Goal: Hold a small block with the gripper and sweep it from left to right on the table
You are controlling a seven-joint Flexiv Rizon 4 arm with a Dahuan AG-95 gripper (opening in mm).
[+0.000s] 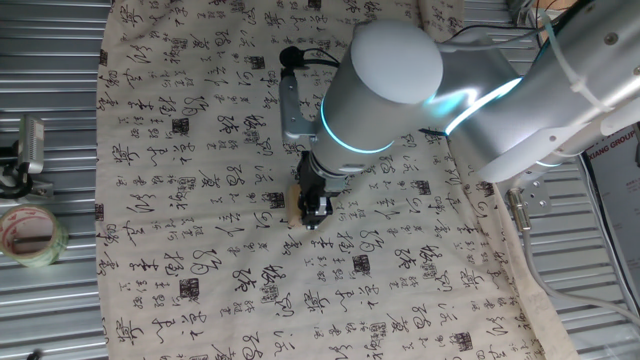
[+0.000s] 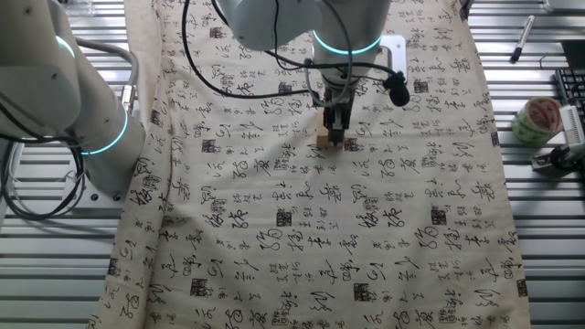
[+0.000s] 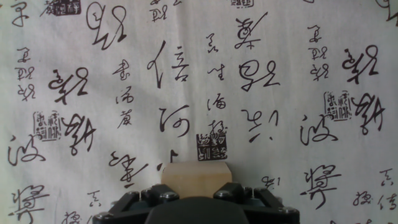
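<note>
The small block [image 1: 294, 204] is a pale tan cube resting on the calligraphy cloth [image 1: 200, 150] near its middle. My black gripper [image 1: 314, 214] points down at the cloth and is shut on the block. In the other fixed view the block [image 2: 325, 140] shows just under the gripper [image 2: 335, 137]. In the hand view the block [image 3: 196, 178] fills the gap between the two black fingers at the bottom edge, and the gripper [image 3: 196, 194] is closed on it. The silver-grey arm hides part of the block in both fixed views.
A roll of tape [image 1: 30, 235] lies on the ribbed metal at the left, beside a small clamp-like device [image 1: 25, 150]. The base of my arm [image 2: 73, 100] stands at the cloth's edge. A pen [image 2: 521, 38] lies on the metal.
</note>
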